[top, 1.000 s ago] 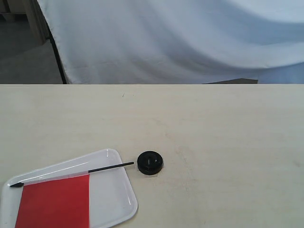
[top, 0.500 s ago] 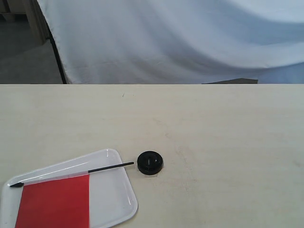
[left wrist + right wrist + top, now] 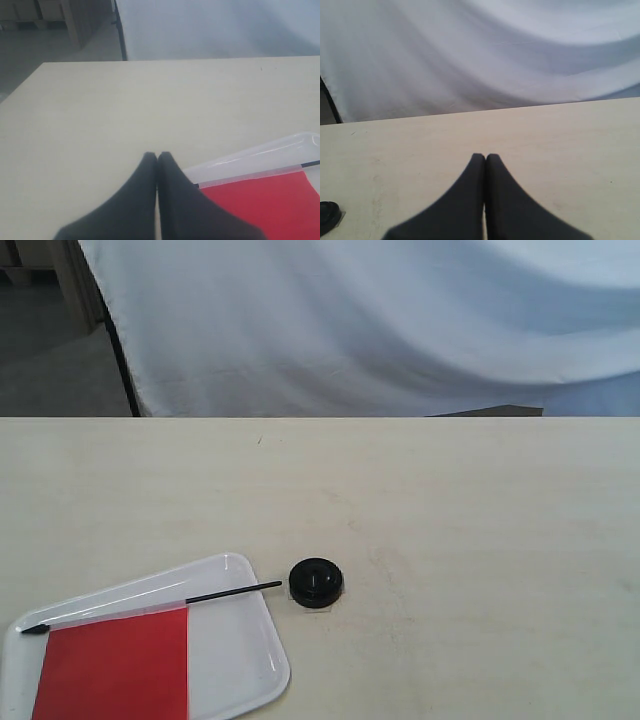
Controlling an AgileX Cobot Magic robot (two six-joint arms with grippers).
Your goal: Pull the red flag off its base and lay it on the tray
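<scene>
The red flag (image 3: 115, 665) lies flat on the white tray (image 3: 250, 660) at the table's front left, its black stick reaching over the tray's rim toward the base (image 3: 316, 582). That small black disc stands alone on the table just right of the tray. No gripper shows in the exterior view. My left gripper (image 3: 157, 156) is shut and holds nothing, with the flag (image 3: 270, 205) and the tray (image 3: 260, 155) beside it. My right gripper (image 3: 485, 157) is shut and holds nothing above bare table, with the base (image 3: 327, 215) at the frame's edge.
A white cloth backdrop (image 3: 380, 320) hangs behind the table's far edge (image 3: 320, 418). A black stand pole (image 3: 118, 350) rises at the back left.
</scene>
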